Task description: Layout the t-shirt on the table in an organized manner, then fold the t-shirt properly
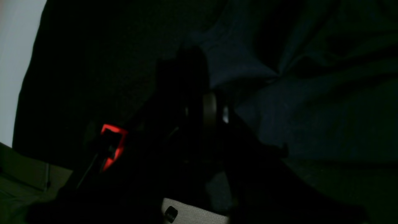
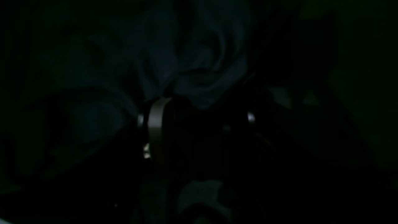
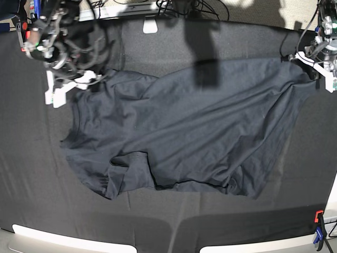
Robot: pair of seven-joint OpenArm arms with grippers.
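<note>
Mostly spread, t-shirt creased mid-table, black cloth bare toward near edge

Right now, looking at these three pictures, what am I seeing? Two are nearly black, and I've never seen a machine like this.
The bright picture looks down from above on a table covered in black cloth. A dark grey t-shirt lies spread on it, still creased. At the far corners are two robot arms, each ending in a pincer. The left gripper is shut on the t-shirt's edge. The right gripper sits at the opposite corner of the shirt, jaws apart; whether it holds cloth I cannot tell. The two dark pictures come from small cameras on the arms' wrists, very close to the fabric, so they show mostly folds and shadow.
</note>
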